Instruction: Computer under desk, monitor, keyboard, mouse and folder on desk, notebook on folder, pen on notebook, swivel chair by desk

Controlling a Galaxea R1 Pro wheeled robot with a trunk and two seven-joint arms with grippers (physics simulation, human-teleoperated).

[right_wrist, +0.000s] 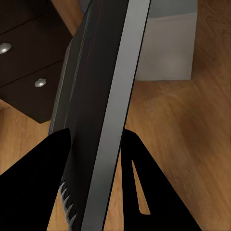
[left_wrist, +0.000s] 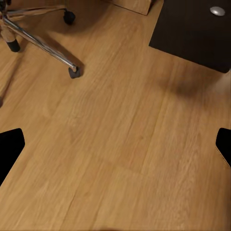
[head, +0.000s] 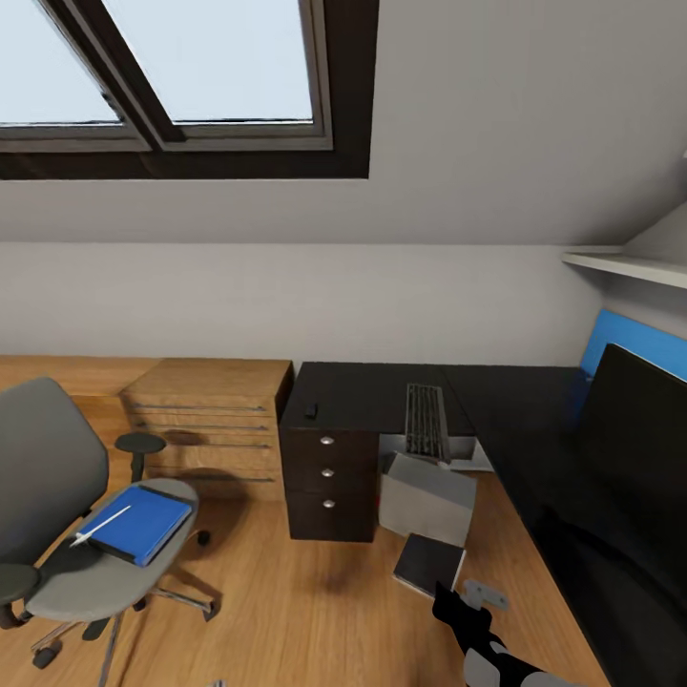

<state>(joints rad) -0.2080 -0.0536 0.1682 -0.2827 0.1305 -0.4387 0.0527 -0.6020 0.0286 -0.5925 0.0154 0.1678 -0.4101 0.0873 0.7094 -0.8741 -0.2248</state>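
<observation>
Head view: the right gripper [head: 448, 584] rises from the lower edge with the notebook [head: 429, 563] pinched between its fingers, dark cover up, above the wooden floor [head: 286, 611]. Just beyond the jaws sits the computer [head: 426, 498], tilted on the floor by the black desk [head: 363, 393], partly beneath its top. The keyboard [head: 426, 420] lies on the desk further on, the mouse [head: 311, 411] toward the drawer unit [head: 327, 472], and the monitor [head: 634, 429] off to the right. Far to the left of the jaws, the swivel chair [head: 57, 477] carries the blue folder [head: 138, 522] with the pen [head: 100, 528] lying across it.

Left wrist view: the left gripper [left_wrist: 115, 144] has its fingers spread wide with nothing but bare floor between them (a chair leg and castor [left_wrist: 73, 72] lie ahead).

Right wrist view: the jaws are clamped on the notebook [right_wrist: 96, 106], which stands edge-on between the two fingertips [right_wrist: 48, 163], its white page edge facing the camera; the drawer knobs and the grey computer show beyond it.

The step in hand looks like carrying the notebook. Since the folder is not yet on the desk, the next move probably calls for parking the notebook on the desk, then fetching the folder (pen and all) so the stack can be built in order.
</observation>
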